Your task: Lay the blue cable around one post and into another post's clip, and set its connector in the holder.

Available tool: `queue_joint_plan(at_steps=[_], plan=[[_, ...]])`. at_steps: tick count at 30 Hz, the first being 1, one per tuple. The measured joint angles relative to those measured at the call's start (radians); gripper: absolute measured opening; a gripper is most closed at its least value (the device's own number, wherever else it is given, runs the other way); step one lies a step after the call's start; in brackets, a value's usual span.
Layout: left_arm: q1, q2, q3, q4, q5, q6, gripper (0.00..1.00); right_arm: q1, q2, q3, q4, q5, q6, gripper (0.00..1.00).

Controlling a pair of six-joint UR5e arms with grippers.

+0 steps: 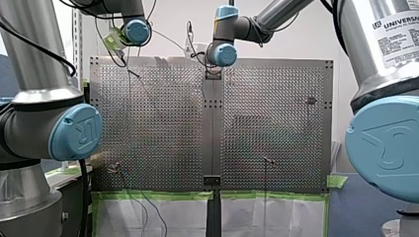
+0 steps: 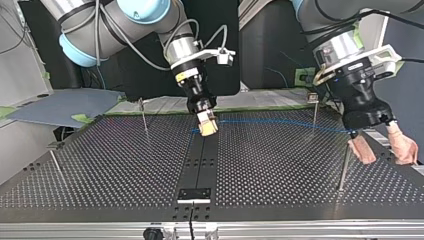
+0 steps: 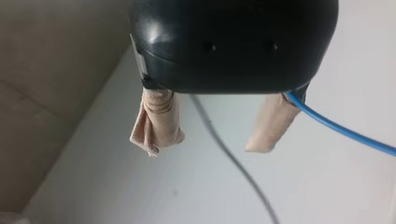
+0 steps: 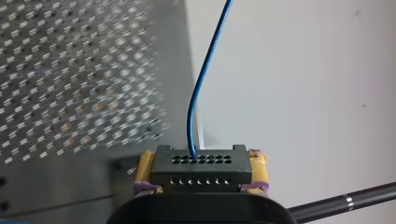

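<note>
Blue cable (image 2: pixel 280 121), top view: thin line just above worktop (image 2: pixel 110 165), strung from my right gripper (image 2: pixel 207 125) at centre strip across to my left gripper (image 2: pixel 382 150) at view's right. Passes close by a post (image 2: pixel 314 107); contact unclear.
Handling (judgement): light, limp, prob. slippery sheath. Won't keep a shape w/o tension, so best held by the rigid end block, w/ a 2nd loose guide further along.
Arm poses, top view: R arm drops steeply from view's upper left, wrist angled down at centre strip. L arm enters upper right, wrist low near worktop's side edge.
L wrist view: beige-wrapped fingers (image 3: pixel 156 123) wide apart, jaws open, nothing clamped. Cable leaves from root of one finger, slanting away.
R wrist view: jaws closed on black connector (image 4: pixel 201 170), yellow pads (image 4: pixel 259 168) either side. Cable exits its front face, curving off ahead.
Front view: both wrists at worktop's far edge; cable too thin to trace there.
</note>
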Motion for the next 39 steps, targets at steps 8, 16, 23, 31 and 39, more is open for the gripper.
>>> queue_joint_plan(at_steps=[8, 16, 23, 31, 39], plan=[[0.065, -0.041, 0.065, -0.065, 0.065, -0.011, 1.0, 0.016, 0.013, -0.055, -0.009, 0.0, -0.001, 0.0], [0.143, -0.11, 0.129, -0.143, 0.144, -0.021, 1.0, 0.042, 0.069, -0.119, 0.014, 0.001, -0.018, 0.0], [0.211, -0.17, 0.146, -0.211, 0.211, -0.04, 1.0, 0.054, 0.103, -0.154, 0.015, 0.005, -0.017, 0.0], [0.287, -0.217, 0.147, -0.287, 0.256, -0.044, 1.0, 0.054, 0.128, -0.172, 0.01, 0.013, -0.009, 0.0], [0.353, -0.246, 0.148, -0.313, 0.299, -0.022, 1.0, 0.048, 0.14, -0.175, 0.005, 0.02, -0.009, 0.0]])
